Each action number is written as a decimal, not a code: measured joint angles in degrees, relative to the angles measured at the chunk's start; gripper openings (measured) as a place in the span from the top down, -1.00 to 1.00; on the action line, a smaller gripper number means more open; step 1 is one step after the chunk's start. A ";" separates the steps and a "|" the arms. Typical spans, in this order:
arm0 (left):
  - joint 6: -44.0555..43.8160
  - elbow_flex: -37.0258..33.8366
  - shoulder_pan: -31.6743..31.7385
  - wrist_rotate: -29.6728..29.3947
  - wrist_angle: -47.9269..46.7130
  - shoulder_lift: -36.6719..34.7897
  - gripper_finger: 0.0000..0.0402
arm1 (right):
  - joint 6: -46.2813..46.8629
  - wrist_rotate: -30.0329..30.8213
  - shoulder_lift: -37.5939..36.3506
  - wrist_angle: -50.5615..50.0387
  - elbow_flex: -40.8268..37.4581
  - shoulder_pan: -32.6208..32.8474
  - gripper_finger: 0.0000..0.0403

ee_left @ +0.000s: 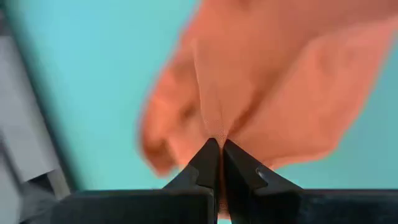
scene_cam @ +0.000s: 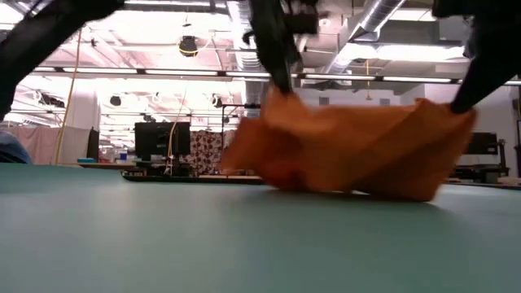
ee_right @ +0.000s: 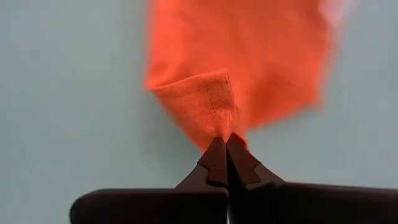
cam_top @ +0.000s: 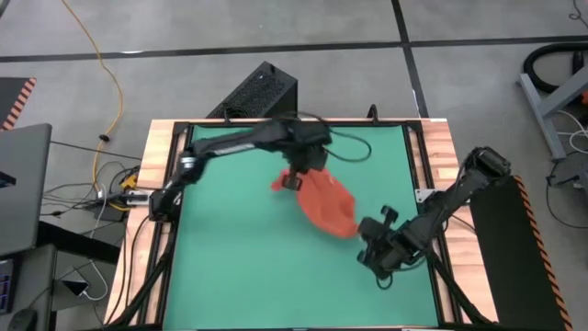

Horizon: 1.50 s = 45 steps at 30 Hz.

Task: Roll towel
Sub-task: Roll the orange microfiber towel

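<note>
The towel (cam_top: 328,204) is held up over the middle of the green mat (cam_top: 230,267) that covers the worktop. The left tool (cam_top: 296,180) is clenched on the towel's edge toward the mat's far side, its fingertips (ee_left: 219,155) pressed together with a fold of cloth between them. The right tool (cam_top: 366,230) pinches the opposite corner, on the side toward the mat's near right part, fingers (ee_right: 225,152) tight on the fabric. Between both tools the towel sags, its middle hanging just above the mat.
</note>
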 joint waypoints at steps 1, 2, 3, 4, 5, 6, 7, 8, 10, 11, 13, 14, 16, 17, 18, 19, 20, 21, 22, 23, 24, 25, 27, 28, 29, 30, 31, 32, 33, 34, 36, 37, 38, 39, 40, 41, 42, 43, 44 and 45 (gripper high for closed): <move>-0.73 0.00 0.00 -0.68 -0.14 -2.21 1.00 | 1.58 1.21 0.02 -2.56 0.00 -0.98 0.98; -1.28 0.00 -0.01 -1.51 -0.22 -4.92 1.00 | 2.60 2.46 0.02 -4.96 0.00 -2.06 0.98; -1.78 0.00 -0.02 -2.79 -0.22 -7.27 1.00 | 3.28 3.76 0.00 -7.18 0.00 -3.25 0.98; -2.22 0.04 -0.02 -4.22 0.17 -9.48 1.00 | 3.53 5.28 0.00 -9.37 0.01 -4.68 0.98; -2.79 0.04 0.04 -5.68 0.68 -11.84 1.00 | 3.56 6.83 0.00 -11.25 0.13 -6.19 0.98; -3.37 0.04 0.22 -7.15 1.14 -13.69 1.00 | 3.51 8.61 0.02 -13.19 0.67 -7.75 0.98; -3.91 0.04 0.46 -8.51 1.76 -15.58 1.00 | 3.30 10.69 0.02 -14.86 1.40 -9.28 0.98; -4.45 0.04 0.86 -9.32 2.58 -17.16 1.00 | 2.86 13.15 0.02 -16.48 2.24 -10.77 0.98; -5.21 0.04 1.93 -9.66 4.35 -19.69 1.00 | 0.22 18.40 0.00 -19.10 4.22 -13.53 0.98; -5.30 0.06 2.54 -9.76 5.05 -20.39 1.00 | -1.47 21.00 0.00 -20.60 5.44 -14.91 0.98; -5.38 0.09 4.20 -10.05 6.32 -21.15 1.00 | -5.19 26.32 0.00 -24.10 8.40 -18.04 0.98; -5.47 0.09 5.14 -10.49 6.40 -21.16 1.00 | -7.03 28.49 0.00 -25.68 10.11 -19.74 0.98; -5.72 0.04 7.22 -11.65 6.31 -20.51 1.00 | -10.88 31.70 0.00 -28.06 13.52 -23.35 0.98; -5.64 0.04 8.26 -12.44 6.33 -19.87 1.00 | -12.86 33.21 0.00 -28.92 15.31 -25.00 0.98; -5.05 0.04 9.50 -12.74 6.33 -19.21 1.00 | -14.92 35.00 0.00 -29.36 17.01 -26.63 0.98; -4.56 0.02 10.73 -12.65 6.58 -18.41 1.00 | -17.12 37.15 0.00 -29.69 18.71 -28.15 0.98; -3.99 0.01 11.90 -12.68 7.47 -17.55 1.00 | -19.44 39.47 0.00 -30.03 20.37 -29.75 0.98; -3.37 -0.05 12.99 -13.16 9.08 -16.84 1.00 | -21.87 42.06 0.00 -30.16 21.89 -31.40 0.98; -2.51 -0.10 14.14 -14.25 10.93 -16.22 1.00 | -24.20 44.66 0.00 -30.13 23.47 -33.06 0.98; -1.39 -0.12 15.04 -15.64 13.08 -15.79 1.00 | -26.51 47.14 0.00 -30.16 24.90 -34.57 0.98; -0.54 -0.13 15.82 -16.67 15.27 -15.72 1.00 | -28.66 49.34 0.00 -30.16 26.32 -36.01 0.98; 0.27 -0.13 16.47 -17.40 17.69 -15.72 1.00 | -30.72 51.49 0.00 -30.19 27.70 -37.30 0.98; 1.41 0.00 17.12 -18.01 21.98 -16.02 1.00 | -34.34 53.53 -0.02 -30.18 30.16 -39.13 0.98; 1.74 0.00 17.16 -17.99 23.16 -16.41 1.00 | -35.88 53.53 -0.02 -30.29 31.46 -39.79 0.98; 2.09 0.00 17.04 -17.72 23.54 -16.63 1.00 | -37.18 53.55 -0.02 -30.30 32.63 -40.52 0.98; 2.38 0.00 16.76 -17.04 23.75 -16.72 1.00 | -37.83 53.58 -0.02 -30.26 33.54 -40.97 0.98; 2.33 0.00 16.38 -16.36 23.79 -16.74 1.00 | -38.18 53.60 -0.04 -30.27 34.08 -40.98 0.98; 2.07 0.00 16.09 -15.57 22.89 -16.74 1.00 | -38.38 53.59 -0.17 -30.34 34.38 -40.74 0.98; 1.82 0.00 15.77 -14.66 21.16 -16.74 1.00 | -38.47 53.58 -0.30 -30.26 34.45 -40.28 0.98; 1.42 -0.07 15.50 -13.78 19.39 -16.71 1.00 | -38.22 53.53 -0.33 -30.22 34.44 -39.78 0.98; 0.91 -1.96 14.41 -13.66 18.48 -16.69 1.00 | -37.09 52.28 -0.39 -30.33 33.95 -37.88 0.98; 0.80 -3.35 13.94 -14.05 17.93 -16.70 1.00 | -36.73 49.94 -0.41 -30.32 33.65 -36.87 0.98; 0.38 -4.96 13.36 -14.75 16.86 -16.80 1.00 | -36.04 47.13 -0.42 -30.11 33.26 -35.78 0.98; -0.28 -6.93 12.77 -14.91 15.91 -16.93 1.00 | -34.81 43.72 -0.27 -30.09 32.62 -34.47 0.98; -1.04 -8.91 12.04 -14.82 15.25 -17.07 1.00 | -33.39 40.12 -0.20 -30.11 31.68 -33.13 0.98; -1.91 -11.26 11.25 -14.49 15.17 -17.64 1.00 | -31.83 36.25 -0.16 -30.03 30.46 -31.84 0.98; -2.71 -14.10 10.58 -13.87 15.16 -18.46 1.00 | -30.11 32.50 -0.12 -29.96 29.02 -30.39 0.98; -3.50 -17.24 9.73 -13.85 15.20 -19.52 1.00 | -28.39 29.18 -0.11 -29.52 27.19 -28.71 0.98; -4.28 -20.73 8.86 -14.01 15.64 -20.72 1.00 | -26.66 25.97 -0.11 -28.62 25.19 -27.05 0.98; -5.24 -24.77 8.02 -14.04 16.66 -21.96 1.00 | -24.87 23.07 -0.11 -27.86 23.05 -25.40 0.98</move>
